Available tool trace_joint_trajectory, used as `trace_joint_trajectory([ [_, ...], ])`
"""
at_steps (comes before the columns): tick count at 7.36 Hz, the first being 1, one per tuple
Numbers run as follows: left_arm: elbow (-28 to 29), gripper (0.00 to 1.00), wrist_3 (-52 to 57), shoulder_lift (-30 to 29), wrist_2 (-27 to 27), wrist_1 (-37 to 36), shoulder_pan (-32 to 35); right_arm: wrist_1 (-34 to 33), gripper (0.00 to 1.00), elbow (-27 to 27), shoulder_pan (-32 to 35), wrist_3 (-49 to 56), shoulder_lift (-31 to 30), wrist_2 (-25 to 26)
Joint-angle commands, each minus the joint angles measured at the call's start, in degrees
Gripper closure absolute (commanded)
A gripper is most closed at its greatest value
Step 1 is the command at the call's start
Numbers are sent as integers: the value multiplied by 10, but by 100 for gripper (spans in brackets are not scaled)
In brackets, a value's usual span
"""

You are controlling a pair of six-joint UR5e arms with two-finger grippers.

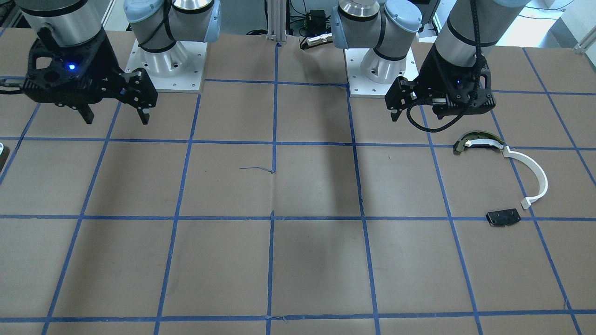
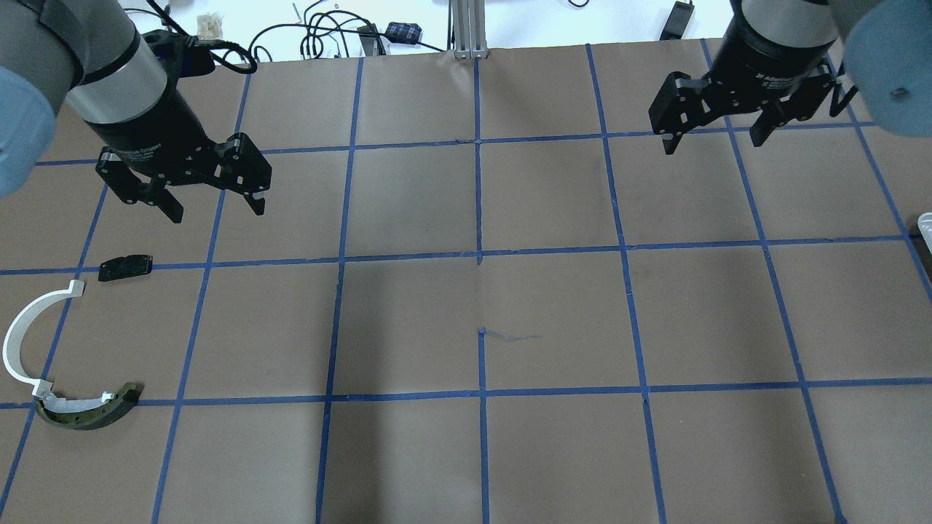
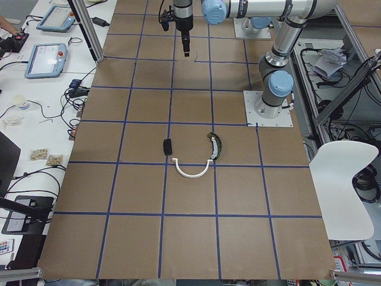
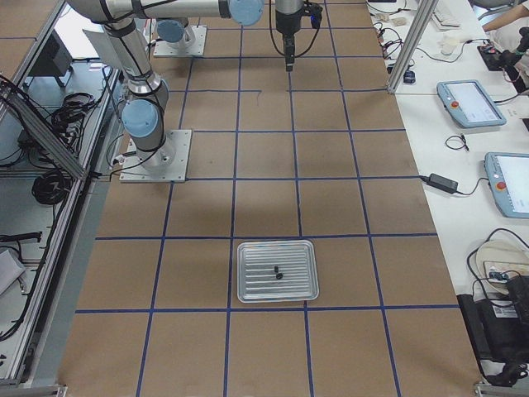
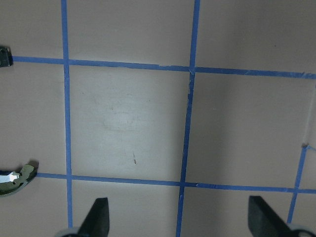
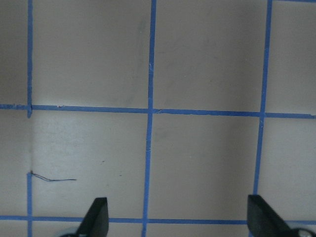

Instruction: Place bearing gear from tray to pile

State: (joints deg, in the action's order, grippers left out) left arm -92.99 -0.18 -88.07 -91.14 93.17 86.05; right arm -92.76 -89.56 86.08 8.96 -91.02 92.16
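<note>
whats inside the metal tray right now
Two small dark parts lie close together near the middle of the tray, which shows whole only in the exterior right view. They are too small to identify. Nothing covers them.

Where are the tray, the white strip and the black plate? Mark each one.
tray [image 4: 256, 288], exterior right view, bare floor.
white strip [image 2: 8, 348], overhead view, arc's middle.
black plate [image 2: 125, 267], overhead view, centre.

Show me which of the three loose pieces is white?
The thin half-circle strip. It alone is white; the small flat plate is black, and the curved piece is dark with cream.
</note>
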Motion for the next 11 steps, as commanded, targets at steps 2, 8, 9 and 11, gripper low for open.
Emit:
trace_joint_trajectory([
  [2, 0, 0, 0, 0, -1, 1, 0, 7, 0, -2, -190, 377, 1, 38],
  [8, 0, 0, 0, -1, 5, 0, 0, -161, 0, -33, -449, 915, 164, 31],
  [9, 0, 0, 0, 1, 2, 0, 0, -207, 0, -33, -476, 988, 208, 13],
  [11, -1, 0, 0, -2, 2, -1, -1, -292, 0, -33, -507, 1130, 283, -6],
])
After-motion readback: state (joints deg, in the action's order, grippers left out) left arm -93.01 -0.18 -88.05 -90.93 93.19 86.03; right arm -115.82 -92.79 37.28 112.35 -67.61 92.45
